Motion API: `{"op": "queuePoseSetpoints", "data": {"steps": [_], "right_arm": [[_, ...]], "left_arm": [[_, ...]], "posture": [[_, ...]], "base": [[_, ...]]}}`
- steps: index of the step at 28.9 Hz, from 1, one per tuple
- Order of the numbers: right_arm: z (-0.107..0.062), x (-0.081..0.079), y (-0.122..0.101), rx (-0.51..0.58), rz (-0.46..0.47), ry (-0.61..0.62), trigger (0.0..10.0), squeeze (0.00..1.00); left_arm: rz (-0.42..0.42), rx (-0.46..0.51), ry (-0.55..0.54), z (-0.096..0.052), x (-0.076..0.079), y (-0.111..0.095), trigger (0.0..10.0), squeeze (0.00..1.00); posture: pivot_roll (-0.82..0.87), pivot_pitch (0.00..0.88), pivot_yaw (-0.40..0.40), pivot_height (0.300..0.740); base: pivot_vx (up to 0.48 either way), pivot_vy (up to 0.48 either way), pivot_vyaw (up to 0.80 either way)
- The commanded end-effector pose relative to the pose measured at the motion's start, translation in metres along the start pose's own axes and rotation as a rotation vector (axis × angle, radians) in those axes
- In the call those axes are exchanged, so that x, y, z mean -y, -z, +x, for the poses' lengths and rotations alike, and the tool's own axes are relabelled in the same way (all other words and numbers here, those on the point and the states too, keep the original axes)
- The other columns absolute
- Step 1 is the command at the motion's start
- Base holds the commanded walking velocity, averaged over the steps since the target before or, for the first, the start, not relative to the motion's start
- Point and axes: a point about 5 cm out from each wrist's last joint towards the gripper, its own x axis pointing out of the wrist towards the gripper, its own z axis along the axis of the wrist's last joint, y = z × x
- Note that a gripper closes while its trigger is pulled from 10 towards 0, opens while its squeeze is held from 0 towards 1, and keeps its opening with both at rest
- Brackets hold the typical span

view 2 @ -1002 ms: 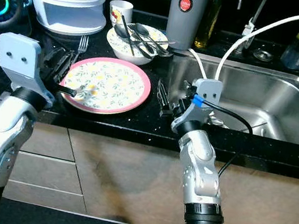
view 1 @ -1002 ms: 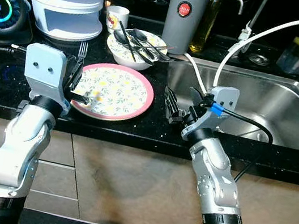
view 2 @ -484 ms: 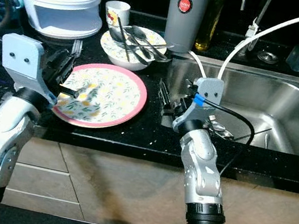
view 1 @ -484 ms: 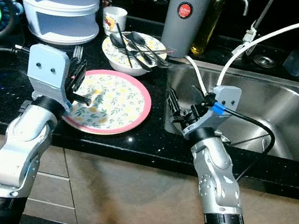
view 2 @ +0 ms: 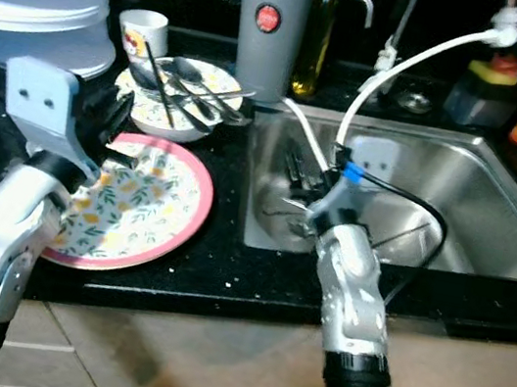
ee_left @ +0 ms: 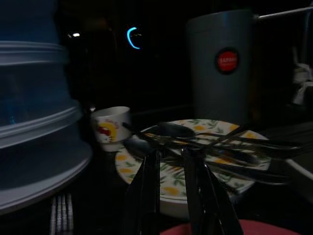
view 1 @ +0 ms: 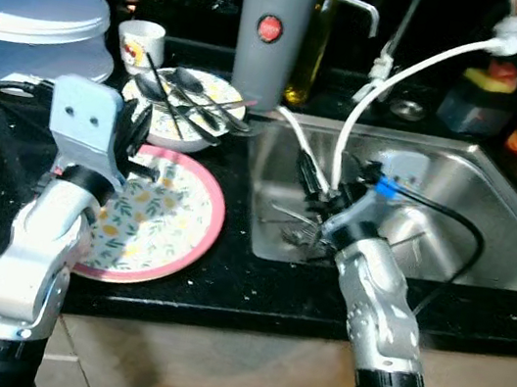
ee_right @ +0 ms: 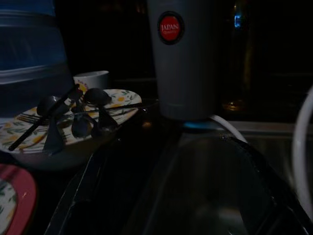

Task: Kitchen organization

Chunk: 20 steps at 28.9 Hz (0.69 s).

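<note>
Taking the sink (view 1: 494,208) as the landmark: the plate (view 1: 159,227), pink-rimmed with a floral print, lies flat on the black counter (view 1: 224,282) just to the robot's left of the sink's near corner. Further back from the plate on that same side sits a bowl (view 1: 168,109) piled with spoons and chopsticks, with a small cup (view 1: 141,38) beside it and a grey canister (view 1: 270,37) standing at the sink's back left corner. A fork (ee_left: 61,210) lies on the counter near the stacked containers (view 1: 32,2), well away from the sink.

The left gripper (view 1: 139,139) hangs over the plate's far edge, between plate and bowl; in its wrist view the two fingers (ee_left: 146,196) stand a narrow gap apart with nothing between them. The right gripper (view 1: 312,181) is over the sink's left end, its fingers spread wide and empty (the wrist view shows the steel basin between them). Some cutlery (view 1: 293,221) lies on the sink floor below it.

As a judgement, the tidying is at an early stage. A few pieces appear to be in the sink already, but the plate, the loaded bowl, the cup and the fork all sit on the counter untouched, and neither gripper holds anything. The plate, nearest the left gripper, looks like the likely next pick.
</note>
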Motion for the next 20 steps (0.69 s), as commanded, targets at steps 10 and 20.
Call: {"op": "queuePoseSetpoints", "data": {"steps": [10,20], "right_arm": [[-0.0015,0.0023,-0.0009,-0.004,0.007,-0.007,10.0,0.0],[-0.001,0.0013,-0.0006,-0.008,0.007,-0.016,10.0,0.0]], "left_arm": [[-0.033,-0.022,-0.013,-0.0041,0.0079,0.0004,10.0,0.0],[-0.045,-0.03,-0.033,-0.002,0.0064,-0.0009,10.0,0.0]], "posture": [[0.01,0.119,-0.032,0.74],[0.01,0.119,-0.033,0.74]], "base": [[0.0,0.0,0.0],[0.0,0.0,0.0]]}}
